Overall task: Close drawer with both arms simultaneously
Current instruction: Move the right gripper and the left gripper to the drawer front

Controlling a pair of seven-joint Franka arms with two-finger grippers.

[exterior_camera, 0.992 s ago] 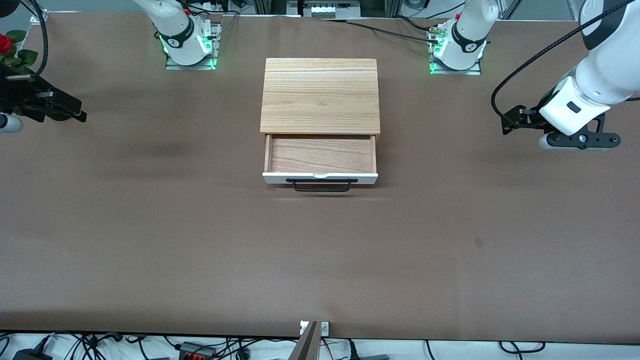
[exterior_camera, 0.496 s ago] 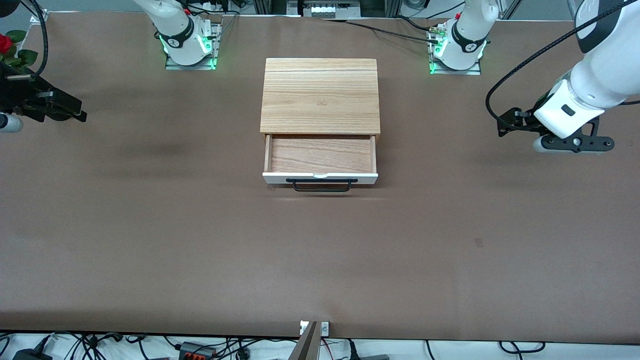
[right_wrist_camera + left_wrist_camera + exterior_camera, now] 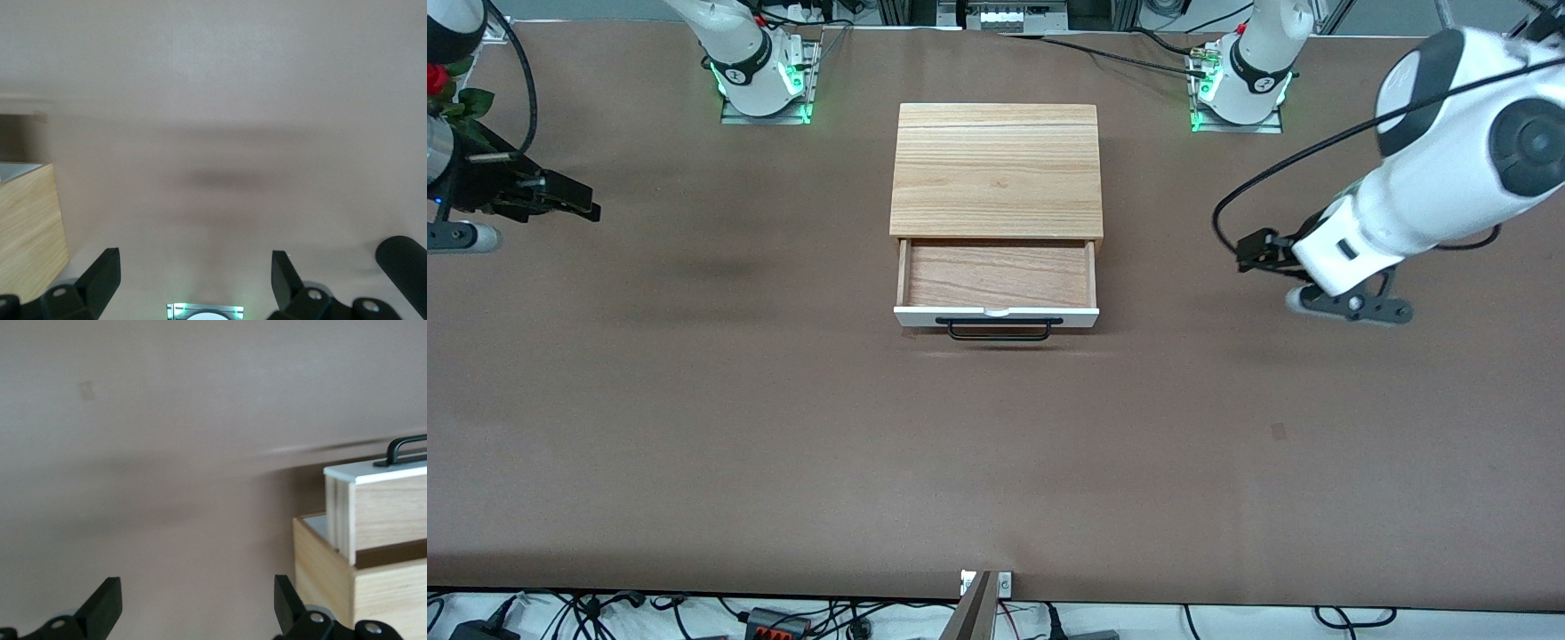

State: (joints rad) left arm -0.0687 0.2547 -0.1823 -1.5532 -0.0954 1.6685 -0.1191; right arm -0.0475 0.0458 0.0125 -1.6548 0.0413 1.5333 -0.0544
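The drawer (image 3: 996, 276) stands pulled out of the wooden cabinet (image 3: 996, 169), with its white front panel (image 3: 996, 315) and black handle (image 3: 999, 331) facing the front camera. My left gripper (image 3: 1249, 252) is open and empty, over the table beside the drawer toward the left arm's end. In the left wrist view my left gripper (image 3: 195, 607) has the drawer (image 3: 390, 513) to one side, not touching. My right gripper (image 3: 583, 207) is open and empty over the right arm's end of the table. In the right wrist view my right gripper (image 3: 193, 277) is over bare table.
A red rose (image 3: 436, 80) sits at the table's edge by the right arm's hand. The arm bases (image 3: 765, 80) glow green beside the cabinet. A corner of the cabinet (image 3: 27, 220) shows in the right wrist view. Brown table (image 3: 996, 462) lies in front of the drawer.
The left arm has swung in toward the drawer, bringing its gripper much closer and nearer the front camera. The right gripper has shifted slightly toward the cabinet. The drawer has not moved.
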